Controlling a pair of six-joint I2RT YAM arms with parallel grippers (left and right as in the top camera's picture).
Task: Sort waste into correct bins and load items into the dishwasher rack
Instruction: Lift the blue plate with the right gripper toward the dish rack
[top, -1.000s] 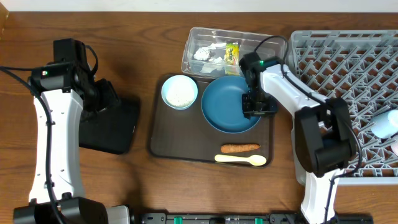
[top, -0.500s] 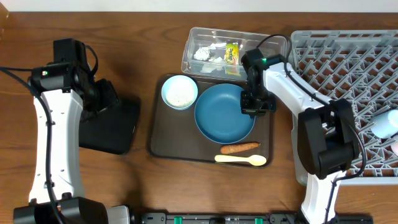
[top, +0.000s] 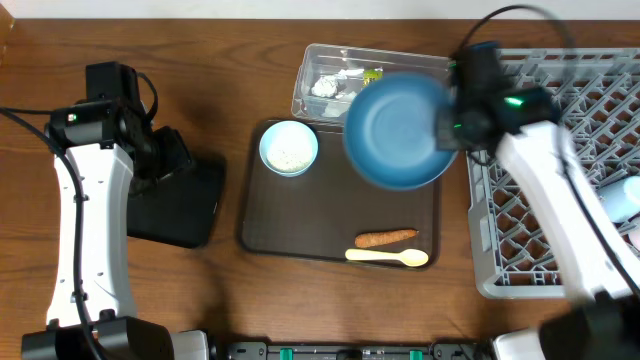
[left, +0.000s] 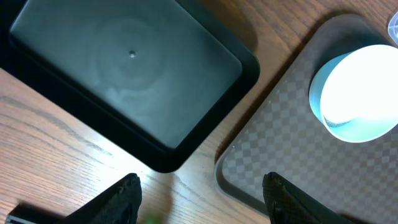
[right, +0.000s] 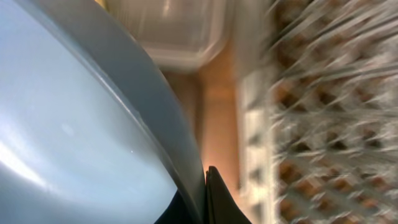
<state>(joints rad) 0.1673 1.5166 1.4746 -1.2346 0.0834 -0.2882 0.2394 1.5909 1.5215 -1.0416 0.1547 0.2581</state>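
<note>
Clamping the dark blue plate (top: 400, 128) at its rim, your right jaws hold it beside the rack (top: 540, 235); your left jaws stand apart above the black tray (left: 124, 68).

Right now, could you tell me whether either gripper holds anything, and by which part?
The right gripper pinches the dark blue plate by its rim; the left gripper is open and empty.

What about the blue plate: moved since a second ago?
Yes. Blue plate, in the right gripper, lifted off the brown tray, rightward toward the dishwasher rack.
</note>
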